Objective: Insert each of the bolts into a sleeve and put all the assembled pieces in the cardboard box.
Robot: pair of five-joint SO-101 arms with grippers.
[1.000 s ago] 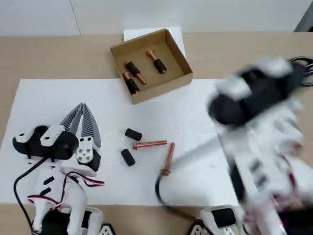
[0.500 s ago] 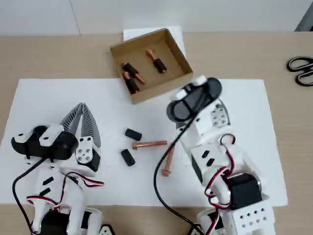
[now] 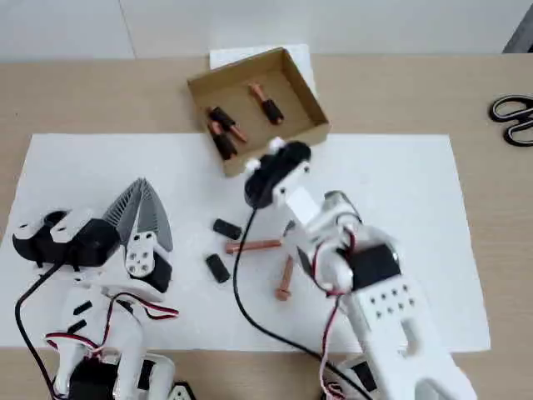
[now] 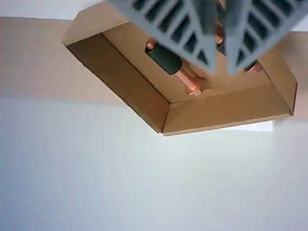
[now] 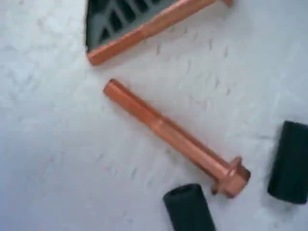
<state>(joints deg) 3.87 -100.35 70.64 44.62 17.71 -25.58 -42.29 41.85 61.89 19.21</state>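
From above, the right arm [image 3: 333, 242] hangs over a bolt [image 3: 254, 246] lying crosswise, head toward the sleeves [image 3: 226, 228]; the left gripper [image 3: 141, 185], nearly closed and empty, sits farther off. Its wrist view faces the box [image 4: 120, 82]. In the right wrist view the bolt slants near the right gripper [image 5: 113, 19], whose opening I cannot tell.
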